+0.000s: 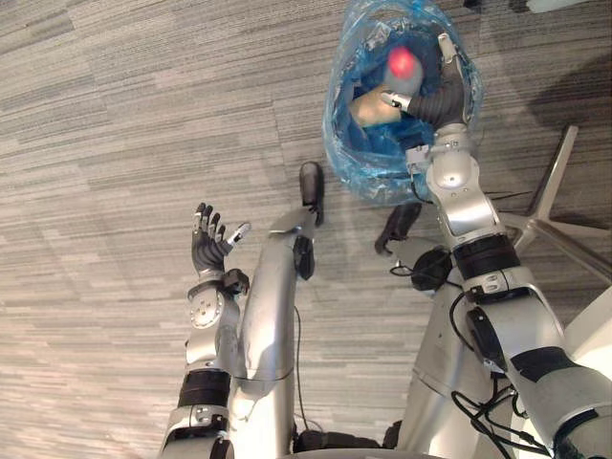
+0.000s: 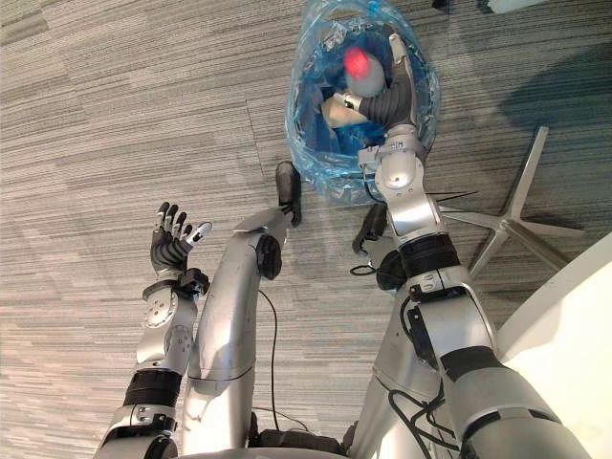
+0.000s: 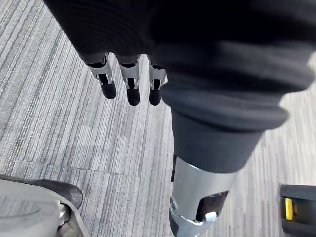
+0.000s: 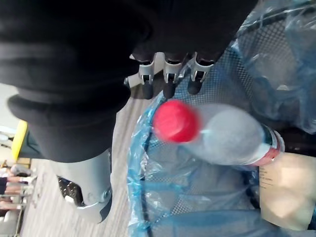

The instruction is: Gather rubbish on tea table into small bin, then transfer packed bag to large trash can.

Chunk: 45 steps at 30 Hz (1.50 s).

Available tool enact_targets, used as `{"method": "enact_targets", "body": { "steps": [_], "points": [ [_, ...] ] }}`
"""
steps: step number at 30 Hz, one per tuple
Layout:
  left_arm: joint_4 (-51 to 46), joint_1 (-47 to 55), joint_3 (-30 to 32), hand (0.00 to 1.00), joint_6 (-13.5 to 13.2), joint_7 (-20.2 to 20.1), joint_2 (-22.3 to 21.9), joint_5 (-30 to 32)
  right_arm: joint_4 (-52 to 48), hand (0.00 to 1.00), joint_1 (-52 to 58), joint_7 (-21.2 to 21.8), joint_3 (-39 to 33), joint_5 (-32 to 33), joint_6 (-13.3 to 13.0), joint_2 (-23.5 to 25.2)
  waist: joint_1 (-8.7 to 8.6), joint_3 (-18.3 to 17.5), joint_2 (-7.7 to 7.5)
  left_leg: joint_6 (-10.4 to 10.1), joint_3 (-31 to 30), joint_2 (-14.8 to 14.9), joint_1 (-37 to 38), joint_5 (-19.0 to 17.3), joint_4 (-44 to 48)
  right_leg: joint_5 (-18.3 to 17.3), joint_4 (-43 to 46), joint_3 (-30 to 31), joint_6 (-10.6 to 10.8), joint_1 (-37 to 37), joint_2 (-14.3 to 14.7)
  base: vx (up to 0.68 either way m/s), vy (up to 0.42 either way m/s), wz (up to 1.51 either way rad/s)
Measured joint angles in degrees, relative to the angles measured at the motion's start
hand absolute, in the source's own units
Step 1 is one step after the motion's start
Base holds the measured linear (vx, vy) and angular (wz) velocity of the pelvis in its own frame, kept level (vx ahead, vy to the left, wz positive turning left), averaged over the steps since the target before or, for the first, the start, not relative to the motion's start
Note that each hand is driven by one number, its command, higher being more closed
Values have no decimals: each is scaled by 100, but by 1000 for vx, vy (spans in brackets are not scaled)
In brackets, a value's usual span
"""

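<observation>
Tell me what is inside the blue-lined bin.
A clear bottle with a red cap sits in the mouth of the blue bag, above a pale tan item. The right hand hangs open over it. The bin bottom is hidden beneath them and the bag folds.

The two head eyes look steeply down from above onto the carpeted floor (image 1: 115, 115), set slightly apart sideways. Both take in the bagged bin (image 1: 344, 134) at 1 o'clock and the left hand (image 1: 208, 251) at 8 o'clock. The left wrist camera looks along its own hand at the carpet from close by. The right wrist camera looks past the right hand (image 4: 168, 79) into the bin, very near the bottle (image 4: 232, 136).
</observation>
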Motion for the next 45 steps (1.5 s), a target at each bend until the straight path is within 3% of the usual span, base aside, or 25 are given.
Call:
{"method": "enact_targets", "body": {
  "steps": [2,6,12,16,24,28,29,35,45],
  "points": [
    [3,-65,-4,0,-1,6,-10,1,-306,0,119,-7,48,-312,-3,42,13,-2,-4,-1,3,53,45,2,0,8,-52,-25,-13,76,43,-75,44,-7],
    [26,-64,-44,0,-2,5,-20,2,-902,0,479,-5,109,-822,-23,256,14,-143,-247,-9,67,93,147,48,-165,28,-184,-27,-36,129,74,-62,31,-3],
    [58,-56,-55,0,-3,-6,-46,50,-1093,0,795,283,458,-1547,-65,240,15,-237,-379,-14,55,111,233,51,-245,32,-311,-100,-35,267,91,-55,34,0],
    [76,-56,-53,0,-3,-7,-43,58,-985,0,939,522,726,-1946,-65,181,18,-238,-382,-15,76,111,235,52,-308,41,-376,-123,-20,284,82,-51,35,2],
    [164,-62,-55,0,-4,-10,66,51,524,0,734,919,1273,-2642,19,168,7,-238,-382,-15,125,110,218,52,-453,39,-477,-144,-17,249,65,-54,27,2],
    [148,-91,-56,0,-4,-9,114,36,1366,0,474,1117,1493,-2717,207,95,10,-240,-379,-21,138,106,135,56,-499,38,-485,-148,-27,152,58,-50,16,3],
    [150,-128,-56,0,-4,-10,119,4,1655,100,349,1127,1554,-2730,285,92,9,-240,-379,-26,135,105,86,62,-498,31,-468,-151,-41,99,55,-40,7,3],
    [272,-344,-53,0,-3,1,119,-17,2134,100,-33,1233,1519,-2880,631,71,-2,-250,-371,9,71,105,19,105,-442,-26,-356,-188,-93,30,53,-52,3,4],
    [398,-342,-52,0,-1,-3,59,-14,1496,100,10,1075,1327,-2640,484,73,14,-363,-372,-93,21,142,49,159,-489,-23,-382,-266,-104,89,72,-62,12,1]
  ]
}}
